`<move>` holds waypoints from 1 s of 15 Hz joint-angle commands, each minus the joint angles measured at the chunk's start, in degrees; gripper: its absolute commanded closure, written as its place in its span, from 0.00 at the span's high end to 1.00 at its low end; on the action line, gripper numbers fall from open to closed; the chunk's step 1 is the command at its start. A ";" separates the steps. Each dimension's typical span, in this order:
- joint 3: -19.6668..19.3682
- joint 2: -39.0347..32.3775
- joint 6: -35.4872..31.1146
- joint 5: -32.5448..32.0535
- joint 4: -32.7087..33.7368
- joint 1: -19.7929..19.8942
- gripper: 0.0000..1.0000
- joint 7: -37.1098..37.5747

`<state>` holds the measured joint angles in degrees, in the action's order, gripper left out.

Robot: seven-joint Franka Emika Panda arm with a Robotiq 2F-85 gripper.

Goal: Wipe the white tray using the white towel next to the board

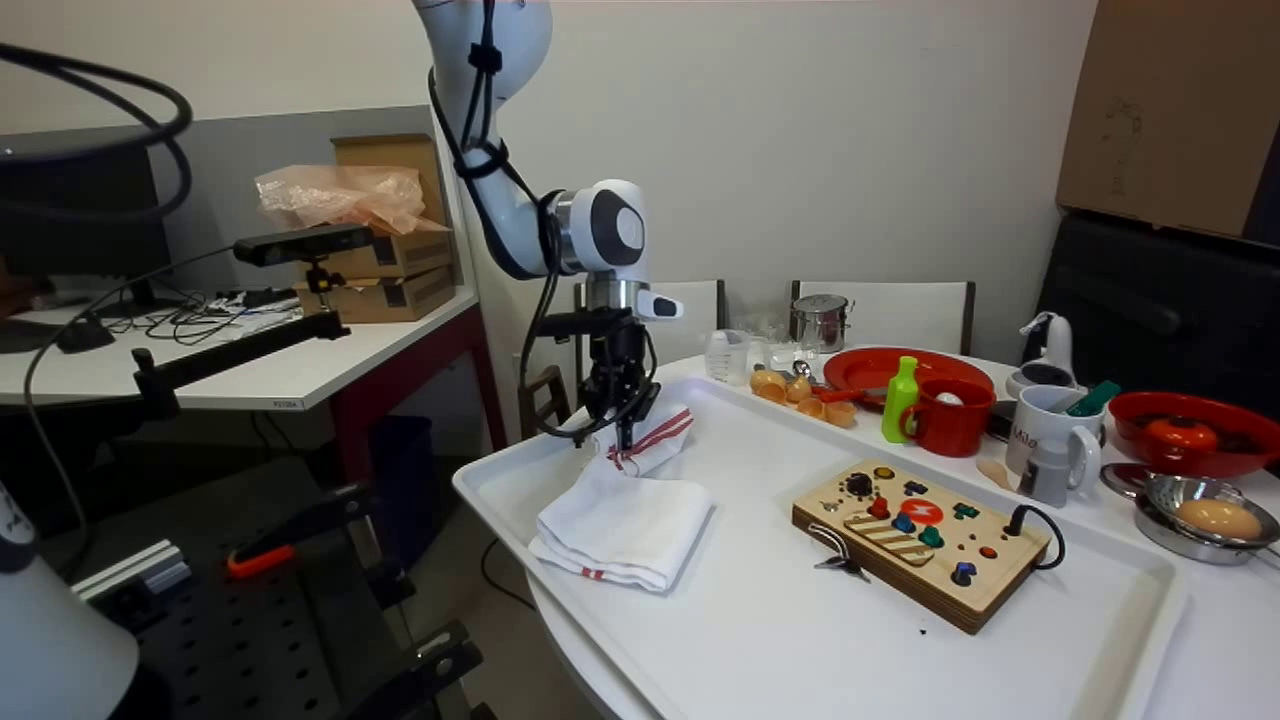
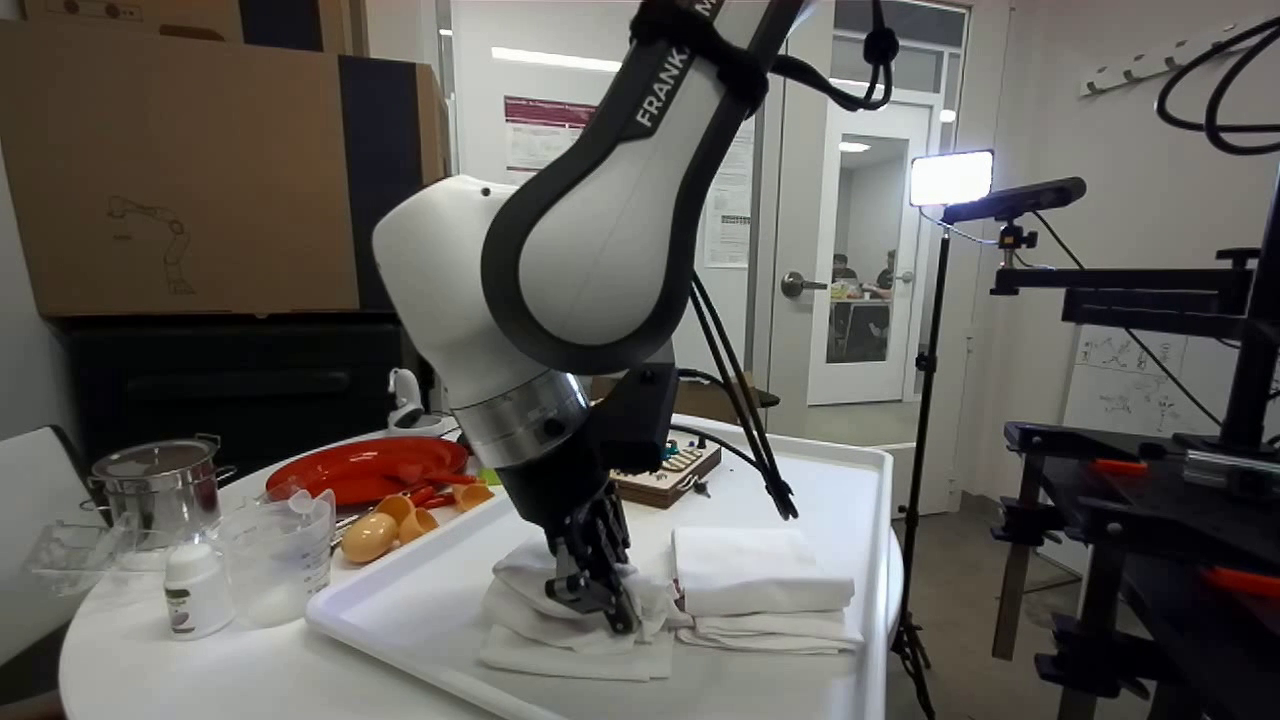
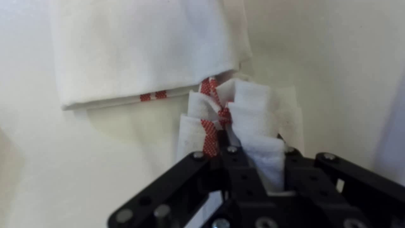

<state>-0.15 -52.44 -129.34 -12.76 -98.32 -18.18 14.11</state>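
Note:
A large white tray [image 1: 760, 620] lies on the round table; its rim [image 2: 400, 640] shows in an exterior view. My gripper [image 1: 622, 450] points down at the tray's far-left end in that view. It is shut on a bunched white towel [image 1: 660, 440] with red stripes. In the wrist view, cloth [image 3: 256, 126] fills the gap between the fingers [image 3: 251, 141]. The rest of this towel [image 2: 530, 610] lies on the tray. A second, folded white towel [image 1: 625, 530] lies right beside it, also seen in the wrist view [image 3: 142, 50]. The wooden board [image 1: 920, 540] with knobs sits on the tray.
Eggshells [image 1: 800, 395], a red plate [image 1: 905, 368], a green bottle [image 1: 900, 400], a red mug [image 1: 955, 425] and a white mug [image 1: 1045, 430] stand along the tray's edge. A clear measuring cup [image 2: 275, 560] and a steel pot [image 2: 160, 490] stand nearby. A cable [image 1: 1045, 540] runs from the board.

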 commanded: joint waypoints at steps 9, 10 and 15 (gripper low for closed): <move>-8.64 -5.25 -5.76 -3.34 5.66 0.45 0.05 5.61; -9.48 -5.88 -5.58 -3.19 6.51 0.83 0.05 6.15; -12.89 -8.56 -4.37 -3.03 9.74 2.38 0.05 8.86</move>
<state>-11.51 -57.42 -134.24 -14.85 -92.01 -16.47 20.39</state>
